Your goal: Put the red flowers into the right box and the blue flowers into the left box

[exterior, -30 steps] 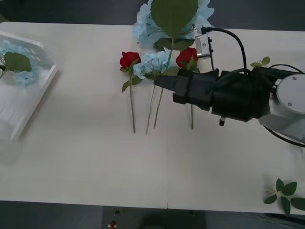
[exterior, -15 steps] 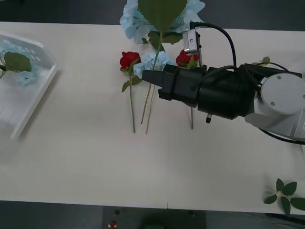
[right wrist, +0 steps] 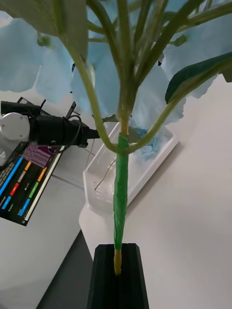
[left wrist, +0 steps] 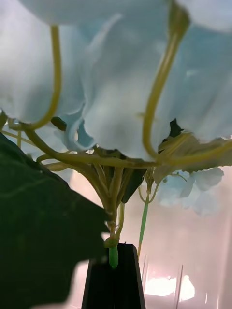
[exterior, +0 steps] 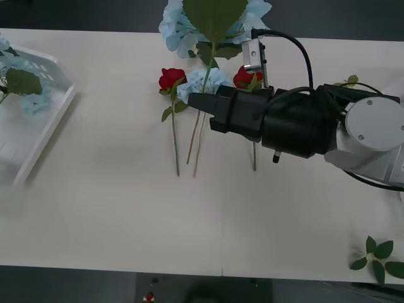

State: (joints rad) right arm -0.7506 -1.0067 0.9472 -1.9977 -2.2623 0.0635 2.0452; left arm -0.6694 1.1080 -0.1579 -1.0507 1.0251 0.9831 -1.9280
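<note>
right arm has a blue one, now it needs a clean carry to the left

the right end effector [right wrist: 116, 270], black fingers pinched shut on the thin green stem of a fluffy pale-blue artificial hydrangea [exterior: 214, 19], holds it lifted above the far side of the white tabletop [exterior: 126, 214]. i'd keep the stem upright, swing wide of the small deep-red artificial roses [exterior: 171, 79], and only let go once over the slotted white plastic box [exterior: 38, 126] at the left edge. left end effector [left wrist: 114, 275] is also clamped shut on a blue hydrangea stem.

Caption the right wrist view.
Right gripper shut on a blue flower's stem, left box beyond.
</note>
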